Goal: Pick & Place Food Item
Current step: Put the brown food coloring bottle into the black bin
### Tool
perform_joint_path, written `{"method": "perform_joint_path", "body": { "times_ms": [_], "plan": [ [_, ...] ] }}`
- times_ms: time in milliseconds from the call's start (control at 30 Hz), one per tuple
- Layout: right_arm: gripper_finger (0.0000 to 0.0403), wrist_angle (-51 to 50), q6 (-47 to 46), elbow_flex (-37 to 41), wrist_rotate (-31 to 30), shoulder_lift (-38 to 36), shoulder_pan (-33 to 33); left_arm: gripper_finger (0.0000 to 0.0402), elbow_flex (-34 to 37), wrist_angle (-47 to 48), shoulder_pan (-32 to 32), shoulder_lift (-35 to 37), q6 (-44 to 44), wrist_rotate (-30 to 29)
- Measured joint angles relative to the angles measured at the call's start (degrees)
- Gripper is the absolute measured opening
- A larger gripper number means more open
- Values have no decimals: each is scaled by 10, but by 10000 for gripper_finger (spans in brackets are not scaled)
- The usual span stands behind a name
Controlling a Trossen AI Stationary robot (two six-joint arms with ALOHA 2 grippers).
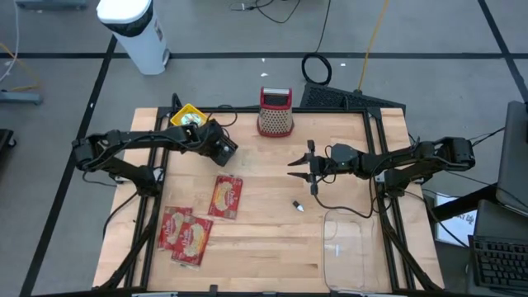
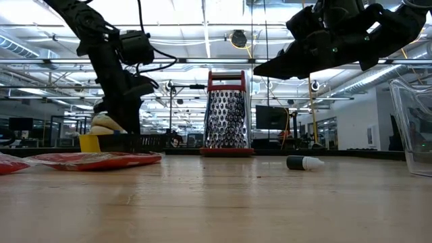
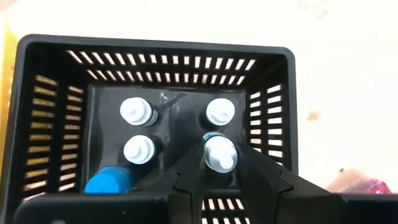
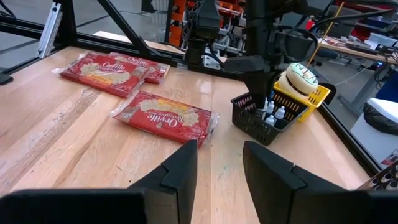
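A black slotted basket (image 3: pixel 273 106) stands on the table's far left part (image 1: pixel 223 150) and holds several small white-capped bottles. My left gripper (image 3: pixel 221 163) reaches down into it from above, open by a narrow gap, its fingers close on either side of one upright bottle (image 3: pixel 221 149). Another small bottle (image 1: pixel 297 206) lies on its side on the wood. Three red food packets (image 1: pixel 225 196) (image 1: pixel 186 235) lie flat at the near left. My right gripper (image 1: pixel 295 167) hangs open above mid-table with nothing between its fingers (image 4: pixel 219 149). My left gripper comes at the bottle from above, slanting down, one finger (image 3: pixel 186 171) on each side of its white cap (image 3: pixel 219 160). The bottle stands among the others on the basket's floor. I cannot tell whether the fingers touch it.
A yellow basket (image 1: pixel 188 115) with a round item sits behind the black one. A red-handled metal grater (image 1: pixel 275 113) stands at the far middle. A clear plastic container (image 1: pixel 342 247) sits at the near right. Bare wood lies between the packets and the container.
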State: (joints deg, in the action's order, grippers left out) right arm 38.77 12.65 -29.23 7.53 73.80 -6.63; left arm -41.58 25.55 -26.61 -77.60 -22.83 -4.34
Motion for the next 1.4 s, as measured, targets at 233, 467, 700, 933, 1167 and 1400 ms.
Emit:
{"method": "perform_joint_path", "body": {
  "times_ms": [233,467,700,933,1167,1400],
  "plan": [
    [120,0,0,0,0,0,0,88,0,16,0,0,-4,0],
    [118,0,0,0,0,0,0,88,0,10,2,-2,-17,0],
    [117,0,0,0,0,0,0,88,0,-8,14,-37,-20,0],
    [120,0,0,0,0,0,0,88,0,-16,16,-56,-22,0],
    [118,0,0,0,0,0,0,88,0,-18,16,-56,-32,5],
    [117,0,0,0,0,0,0,88,0,-18,16,-56,-32,28]
  ]
}}
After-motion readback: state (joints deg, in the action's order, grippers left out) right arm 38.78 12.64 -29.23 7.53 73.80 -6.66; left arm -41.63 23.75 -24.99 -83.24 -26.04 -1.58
